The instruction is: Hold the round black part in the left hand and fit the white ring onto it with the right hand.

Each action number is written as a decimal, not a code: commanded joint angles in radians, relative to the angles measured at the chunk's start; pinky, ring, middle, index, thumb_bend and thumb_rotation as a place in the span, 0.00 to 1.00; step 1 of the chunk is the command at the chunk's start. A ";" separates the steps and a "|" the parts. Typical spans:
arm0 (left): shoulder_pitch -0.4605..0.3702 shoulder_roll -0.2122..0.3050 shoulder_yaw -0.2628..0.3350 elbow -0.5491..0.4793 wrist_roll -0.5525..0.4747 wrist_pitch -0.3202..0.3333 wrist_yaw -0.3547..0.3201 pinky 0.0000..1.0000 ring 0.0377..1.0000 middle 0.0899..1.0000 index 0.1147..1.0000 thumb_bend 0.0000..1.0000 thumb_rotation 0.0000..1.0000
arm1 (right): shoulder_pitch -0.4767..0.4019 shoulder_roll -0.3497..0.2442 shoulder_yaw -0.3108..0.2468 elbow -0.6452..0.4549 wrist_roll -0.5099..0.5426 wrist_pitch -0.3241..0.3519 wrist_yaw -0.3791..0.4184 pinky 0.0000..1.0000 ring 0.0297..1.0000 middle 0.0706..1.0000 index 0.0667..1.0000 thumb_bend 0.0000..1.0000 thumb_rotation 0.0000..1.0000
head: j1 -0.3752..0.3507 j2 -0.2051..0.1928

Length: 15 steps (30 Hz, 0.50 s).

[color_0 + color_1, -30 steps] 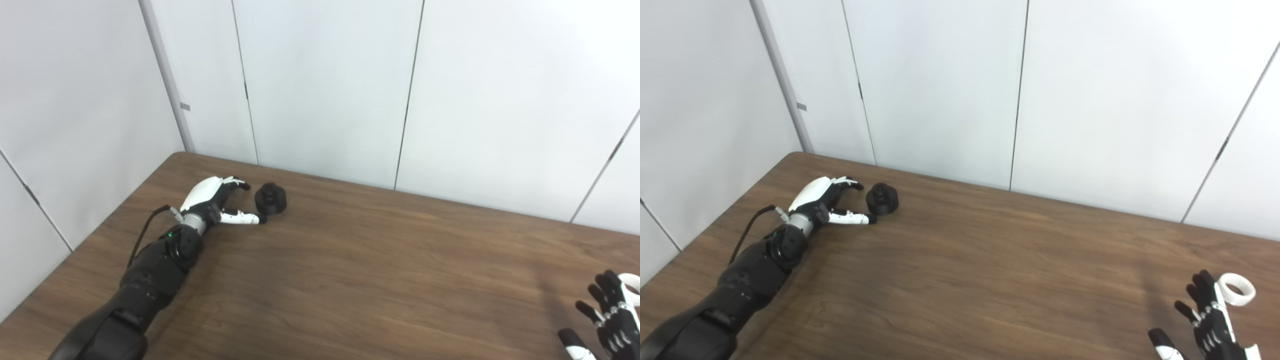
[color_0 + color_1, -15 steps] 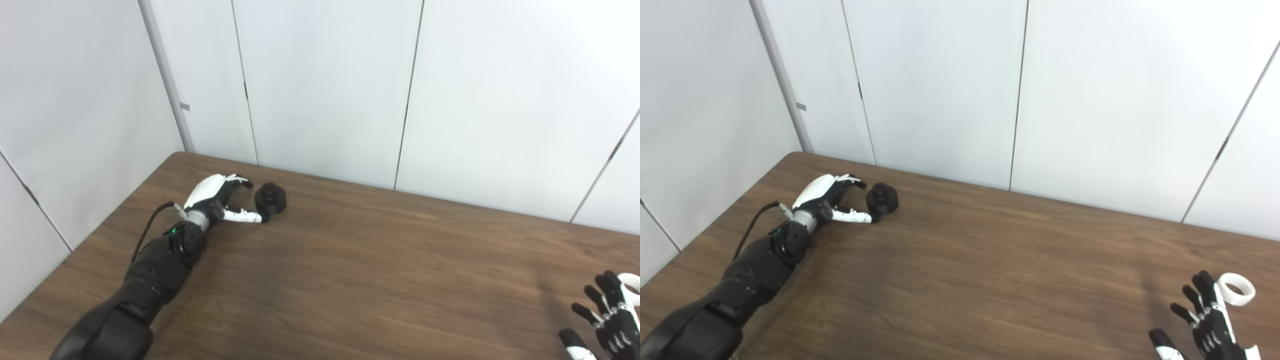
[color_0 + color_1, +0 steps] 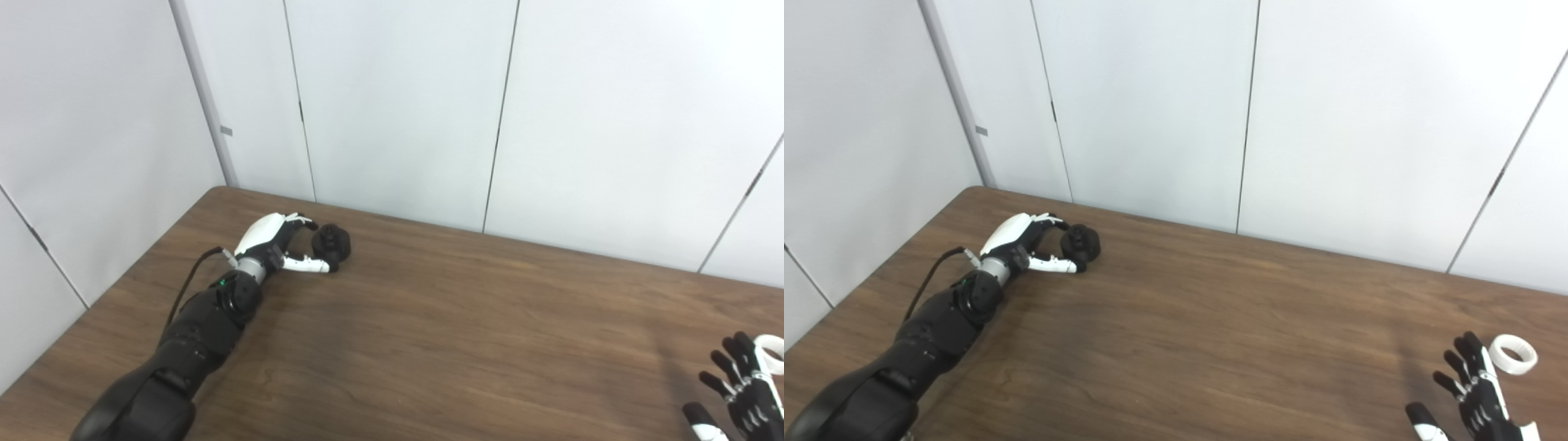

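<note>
At the far left corner of the table (image 3: 429, 343), the left hand (image 3: 275, 242) lies low on the surface, fingers and thumb spread around the round black part (image 3: 331, 241) but not closed on it. Thumb (image 3: 309, 265) runs along the near side of the part, its tip at or against the base; whether it actually touches I can't tell. The fingers (image 3: 301, 221) curl toward the part's far-left side. Part sits right at the hand's fingertips, on the table, not lifted.

Part: matte black, squat cylinder with a smaller knob-like boss on top, stepped profile. Detail too small to read further.

Left hand: glossy white shell on the back, dark finger segments, silver wrist collar, a black cable looping off the wrist, black forearm with a small green light.

The right hand (image 3: 1476, 395) is at the near right edge, partly cut off by the frame, palm up-ish, fingers splayed apart, holding nothing. Black fingers with white trim.

The white ring (image 3: 1512, 354) lies flat on the table just beyond the right hand's fingertips, to their right, close but a gap shows in the right eye view. Smooth white band, thick wall, open centre.

Table: dark brown wood-grain laminate, matte. Behind it, plain white wall panels (image 3: 398, 104) with thin dark seams.
</note>
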 commanded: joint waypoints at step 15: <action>-0.025 -0.040 -0.027 0.019 -0.006 -0.052 -0.021 1.00 1.00 0.93 0.70 1.00 0.35 | 0.042 0.045 0.017 0.062 -0.003 -0.015 -0.013 0.80 0.93 0.95 0.96 0.46 0.48 | -0.001 0.002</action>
